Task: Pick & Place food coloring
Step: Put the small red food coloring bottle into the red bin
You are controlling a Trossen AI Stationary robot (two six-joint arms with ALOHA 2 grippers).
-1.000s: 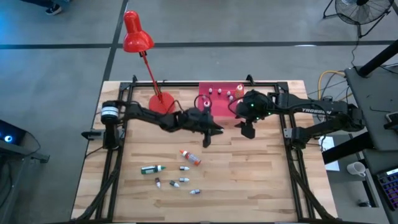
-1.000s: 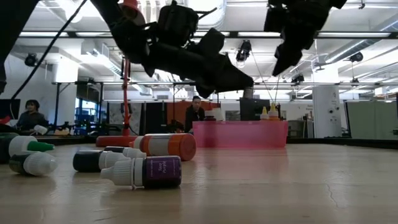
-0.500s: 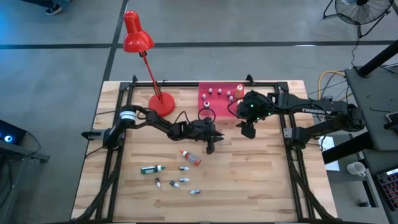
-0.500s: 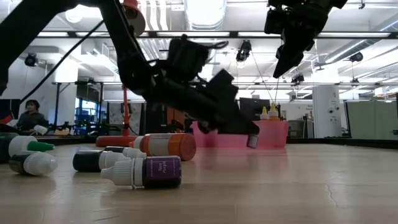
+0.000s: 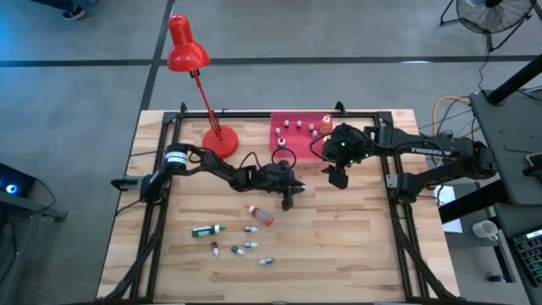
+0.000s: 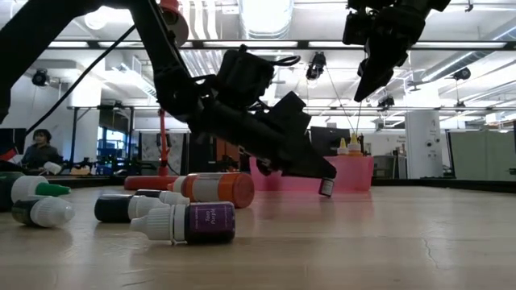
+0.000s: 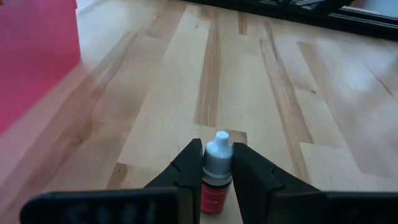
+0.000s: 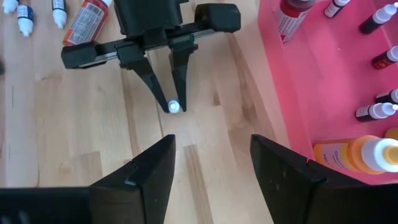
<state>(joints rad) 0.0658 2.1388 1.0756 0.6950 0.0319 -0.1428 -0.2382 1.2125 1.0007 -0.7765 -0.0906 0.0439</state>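
Left gripper (image 7: 216, 177) clamped small white-capped dropper bottle (image 7: 217, 163) low over table (image 5: 339, 246); best carried upright to pink tray (image 5: 301, 135). Right gripper (image 8: 211, 163) hovered wide, empty.

Bright even overhead light, soft shadows on the pale worktop (image 5: 339, 229), ceiling lamp glare in the low view, blurred left wrist foreground

- Left gripper (image 5: 288, 202) low over mid-table, arm stretched out, fingers (image 7: 189, 168) clamped on a small bottle (image 7: 216, 168).
- Right gripper (image 5: 337, 180) raised, jaws apart.
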